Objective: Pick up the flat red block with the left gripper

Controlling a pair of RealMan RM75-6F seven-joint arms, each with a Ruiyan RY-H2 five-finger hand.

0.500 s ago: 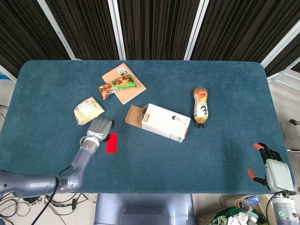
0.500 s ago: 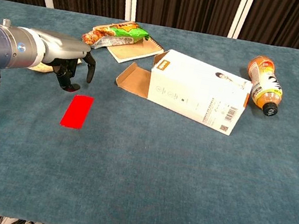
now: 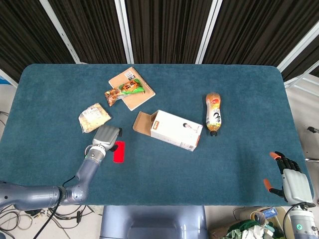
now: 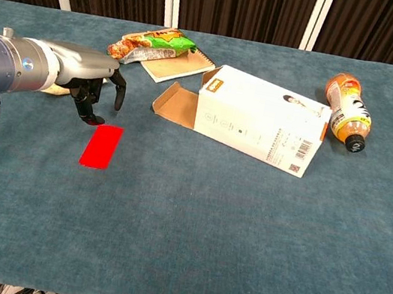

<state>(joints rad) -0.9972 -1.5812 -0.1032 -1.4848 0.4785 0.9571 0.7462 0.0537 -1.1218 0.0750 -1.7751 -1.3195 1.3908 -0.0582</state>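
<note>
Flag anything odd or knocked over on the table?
The bottle lies on its side, and the white carton lies flat with its end flap open. No spill visible. The red block lies flat, untouched by the left hand.

Bright, even light from above leaves only faint, soft shadows; both views are sharp (chest view bows slightly at its edges).

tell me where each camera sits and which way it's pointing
Head view: high above the near edge, looking down on the whole table; shows the left hand by the red block and the right hand at the near right corner.
Chest view: low at the front edge, looking across; shows only the left hand.
Both share block, box, bottle.
</note>
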